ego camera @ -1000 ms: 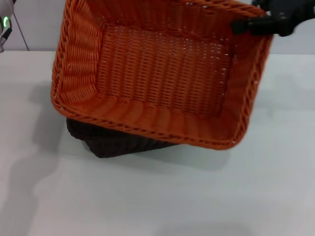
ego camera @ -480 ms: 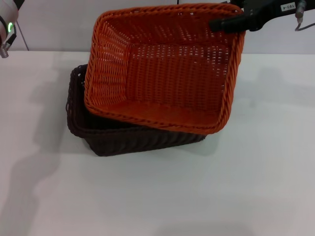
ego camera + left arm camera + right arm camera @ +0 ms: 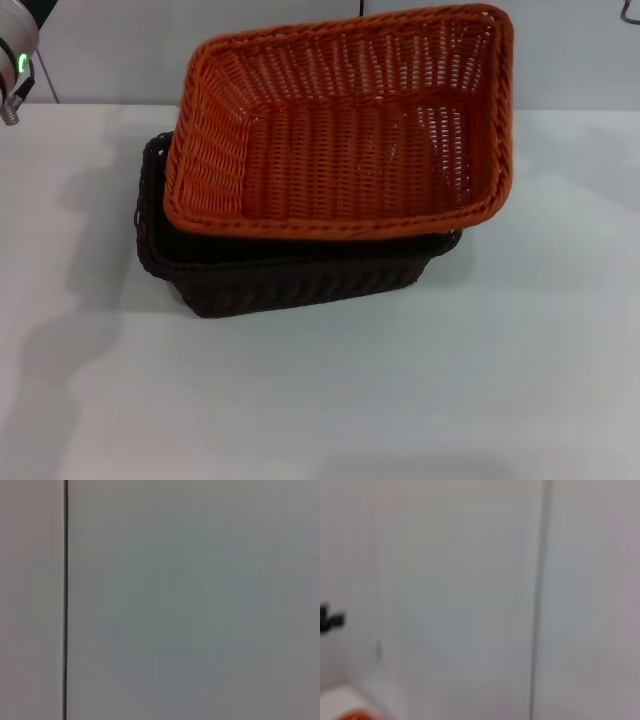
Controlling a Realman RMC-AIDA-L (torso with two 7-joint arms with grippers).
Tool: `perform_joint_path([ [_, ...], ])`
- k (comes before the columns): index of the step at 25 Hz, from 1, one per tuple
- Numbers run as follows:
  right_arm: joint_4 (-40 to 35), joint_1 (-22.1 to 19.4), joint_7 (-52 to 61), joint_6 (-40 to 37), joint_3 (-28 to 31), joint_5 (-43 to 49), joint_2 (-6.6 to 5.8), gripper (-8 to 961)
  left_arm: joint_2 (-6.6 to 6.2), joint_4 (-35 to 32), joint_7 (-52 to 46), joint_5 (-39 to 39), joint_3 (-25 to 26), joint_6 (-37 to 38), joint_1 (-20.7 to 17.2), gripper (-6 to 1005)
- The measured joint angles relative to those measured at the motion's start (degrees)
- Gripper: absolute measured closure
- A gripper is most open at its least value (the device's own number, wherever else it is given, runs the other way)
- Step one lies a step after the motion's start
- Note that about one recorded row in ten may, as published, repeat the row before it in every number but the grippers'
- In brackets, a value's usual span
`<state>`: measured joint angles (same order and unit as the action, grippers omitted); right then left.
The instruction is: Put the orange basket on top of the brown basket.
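The orange basket point(image 3: 350, 150) rests on top of the brown basket point(image 3: 290, 285) in the head view. It is skewed and tilted, with its far right corner raised and overhanging the brown rim. The brown basket shows along its left rim and front wall under it. No gripper touches either basket. Part of my left arm point(image 3: 14, 55), with a green light, shows at the top left edge; its gripper is out of view. My right gripper is out of view. A sliver of the orange basket point(image 3: 357, 715) shows in the right wrist view.
The baskets stand on a white table point(image 3: 400, 400) with a pale wall point(image 3: 100, 50) behind. Both wrist views face the wall panels point(image 3: 190, 600). A small dark shape point(image 3: 330, 620) shows in the right wrist view.
The orange basket has come down onto the brown basket but is still tilted. The right gripper let go of its far right rim and left the view.
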<state>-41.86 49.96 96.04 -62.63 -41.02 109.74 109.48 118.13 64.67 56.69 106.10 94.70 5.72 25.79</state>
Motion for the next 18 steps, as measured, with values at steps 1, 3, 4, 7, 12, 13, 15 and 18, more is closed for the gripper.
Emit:
perform_joint_path([
  [1, 0.0, -1.98, -2.65, 1.06, 0.03, -6.47, 0.48, 143, 0.0, -0.13, -0.01, 0.0, 0.02, 0.0, 0.08, 137],
  [3, 0.09, -3.23, -3.9, 1.48, 0.05, -10.33, 0.59, 143, 0.0, -0.43, -0.01, 0.01, 0.04, 0.01, 0.3, 137],
  [4, 0.09, -3.23, -3.9, 1.48, 0.05, -10.33, 0.59, 143, 0.0, -0.43, -0.01, 0.01, 0.04, 0.01, 0.3, 137],
  [7, 0.8, -6.25, -6.21, 3.42, 0.42, -17.84, 0.63, 142, -0.05, -0.73, -0.01, 0.0, 0.05, 0.14, 0.5, 137],
  [12, 7.7, -10.37, -14.69, 8.57, 6.46, -27.32, 0.65, 142, 0.06, -0.54, -0.64, 0.03, -0.24, 2.97, -0.05, 137],
  [13, 9.04, -11.11, -16.75, 8.84, 7.83, -28.95, 0.71, 142, 0.07, -0.51, -1.3, 0.1, -0.34, 3.78, -0.21, 137],
  [15, 11.92, -14.29, -24.24, 9.18, 11.86, -35.42, 1.89, 142, 0.0, -0.69, -4.24, 0.45, -0.45, 6.25, -0.71, 137],
  [18, 12.53, -16.56, -28.95, 9.06, 13.28, -40.27, 3.19, 142, -0.03, -0.89, -6.27, 0.97, -0.62, 7.96, -1.19, 137],
])
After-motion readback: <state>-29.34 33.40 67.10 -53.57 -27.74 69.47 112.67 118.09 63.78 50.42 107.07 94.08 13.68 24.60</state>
